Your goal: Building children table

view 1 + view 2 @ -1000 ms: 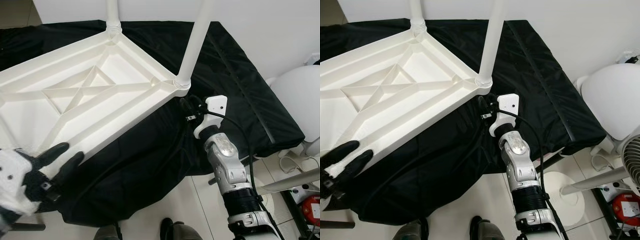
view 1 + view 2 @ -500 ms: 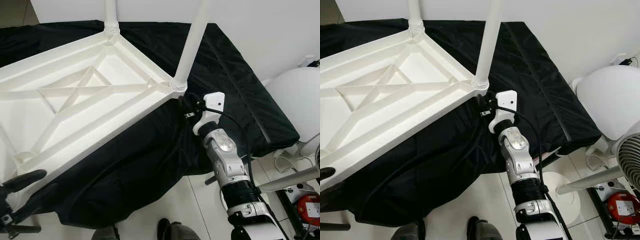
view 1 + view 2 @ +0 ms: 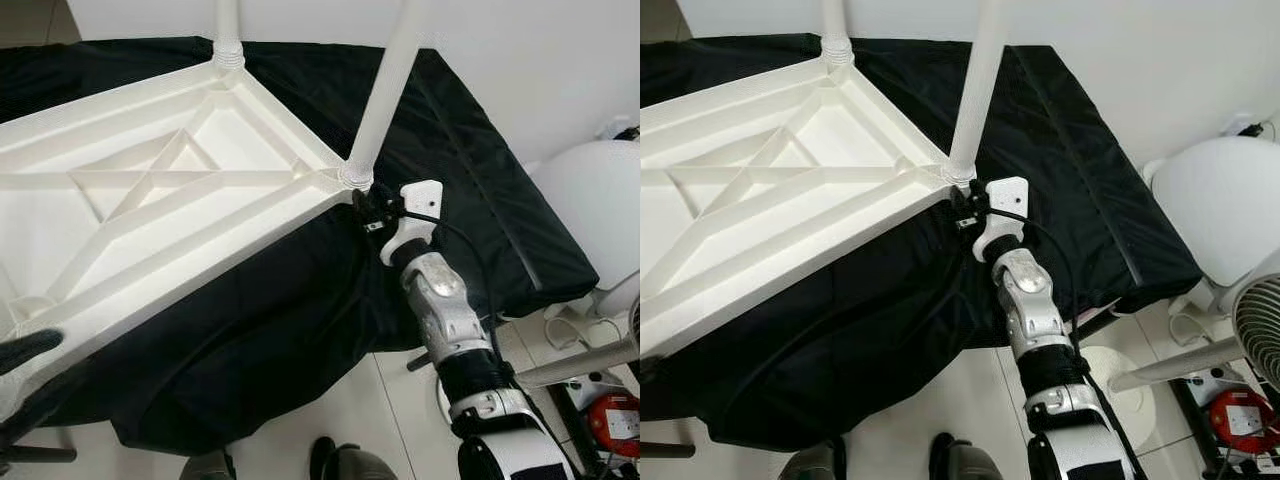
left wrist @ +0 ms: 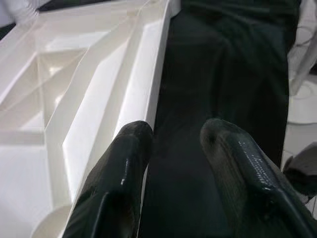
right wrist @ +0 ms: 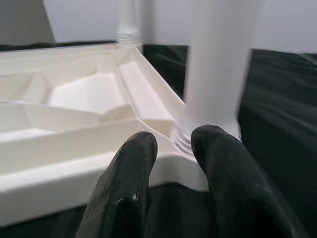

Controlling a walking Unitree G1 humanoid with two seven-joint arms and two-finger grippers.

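Note:
A white plastic table top [image 3: 150, 255] lies upside down on a black cloth [image 3: 470, 180]. One white leg [image 3: 385, 90] stands in its near right corner, another leg [image 3: 228, 25] in the far corner. My right gripper [image 5: 173, 141] is open, its fingertips [image 3: 365, 205] right at the corner's edge just below the near leg's threaded collar [image 5: 185, 139]. My left gripper [image 4: 176, 134] is open at the table's near left end; one finger [image 4: 131, 148] rests against the rim, the other finger [image 4: 223, 144] is over the cloth.
The cloth-covered surface ends at the right over a tiled floor [image 3: 400, 400]. A white rounded object [image 3: 590, 190], a fan [image 3: 1260, 330], cables and a red device [image 3: 618, 420] stand at the right. A white wall [image 3: 520, 60] is behind.
My left gripper has slipped down to the picture's lower left edge, beside the table's near end. My right gripper has stayed beside the base of the near leg.

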